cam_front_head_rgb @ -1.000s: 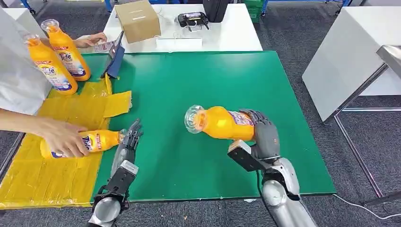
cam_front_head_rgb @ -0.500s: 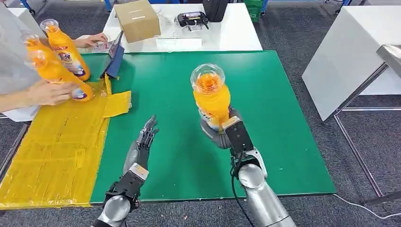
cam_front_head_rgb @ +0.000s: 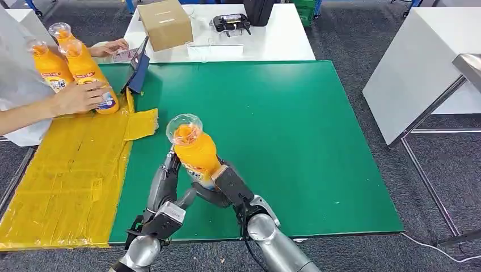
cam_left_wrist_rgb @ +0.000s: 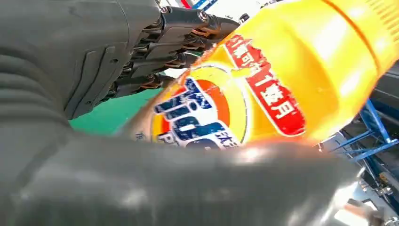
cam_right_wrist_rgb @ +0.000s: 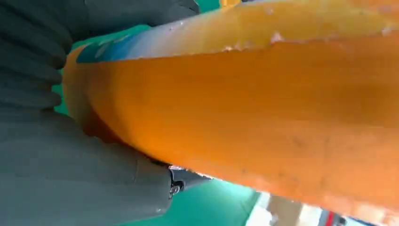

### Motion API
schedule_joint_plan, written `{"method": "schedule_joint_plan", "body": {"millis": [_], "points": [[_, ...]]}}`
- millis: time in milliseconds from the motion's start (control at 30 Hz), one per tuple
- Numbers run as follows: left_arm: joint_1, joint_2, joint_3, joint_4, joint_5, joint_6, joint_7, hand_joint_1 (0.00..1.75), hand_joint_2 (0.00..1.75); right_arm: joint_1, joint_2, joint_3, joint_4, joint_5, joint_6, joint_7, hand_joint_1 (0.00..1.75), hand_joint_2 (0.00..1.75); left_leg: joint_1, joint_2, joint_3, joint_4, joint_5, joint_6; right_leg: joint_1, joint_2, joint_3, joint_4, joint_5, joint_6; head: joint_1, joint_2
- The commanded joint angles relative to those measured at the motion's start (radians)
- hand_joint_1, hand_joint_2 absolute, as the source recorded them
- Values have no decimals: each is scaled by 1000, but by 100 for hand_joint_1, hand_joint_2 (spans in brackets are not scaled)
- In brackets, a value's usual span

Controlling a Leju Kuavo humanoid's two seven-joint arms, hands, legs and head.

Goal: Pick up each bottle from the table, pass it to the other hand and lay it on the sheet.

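So the right hand (cam_front_head_rgb: 218,184) has swung the bottle (cam_front_head_rgb: 194,148) over from mid-table to left of centre, still gripping its base. The left hand (cam_front_head_rgb: 164,187) now sits against it, fingers spread, not clamped yet. Handover's basically starting; yellow sheet (cam_front_head_rgb: 68,170) waits at 9 o'clock.

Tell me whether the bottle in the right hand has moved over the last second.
Yes. The bottle has travelled left across the green mat, toward the yellow sheet.

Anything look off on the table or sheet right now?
Mostly fine. The yellow sheet is wrinkled, and a flap sticks out over the green mat. A person's hand grips a bottle at the sheet's far end. No spills.
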Motion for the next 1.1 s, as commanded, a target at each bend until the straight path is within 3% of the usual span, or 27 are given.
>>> {"method": "schedule_joint_plan", "body": {"millis": [33,100,367,433,500,533,567,1100], "points": [[-51,38,-61,44,-5,-1,11,0,175,-64,-9,97,125,38,-17,0,175,175,1,-1,3,0,-1,-1,0,3,4,-1,-1,-1,0,0],[-53,36,-63,49,-21,11,20,0,175,-68,-15,134,124,102,-59,5,175,175,1,-2,4,0,-2,-1,0,4,5,0,-2,-1,0,0],[-53,36,-62,50,-26,14,25,0,175,-67,-15,143,119,121,-69,6,175,175,1,-3,5,0,-2,-1,0,3,5,-1,-2,-1,0,0],[-49,36,-52,45,-33,16,47,0,175,-72,-27,204,109,250,-155,31,175,175,1,-2,5,0,-2,-1,0,3,5,0,-2,-1,0,0],[-45,34,-32,35,-25,12,57,0,175,-63,-35,232,90,312,-171,46,175,175,2,-2,5,1,-3,-2,1,4,5,-1,-3,-2,0,0],[-44,32,-18,30,-18,6,70,9,175,-53,-42,245,75,336,-176,41,175,175,1,-2,3,0,-1,-1,0,2,3,-1,-1,-1,0,0],[-45,31,-5,25,8,-19,78,175,175,-46,-50,259,61,363,-182,33,175,175,2,-3,6,0,-3,-2,1,4,6,-1,-3,-2,0,0],[-61,10,124,43,202,-137,69,175,175,-29,-64,291,28,468,-185,31,175,175,2,-4,3,1,-2,-2,1,2,3,-1,-3,-2,0,0]]}}
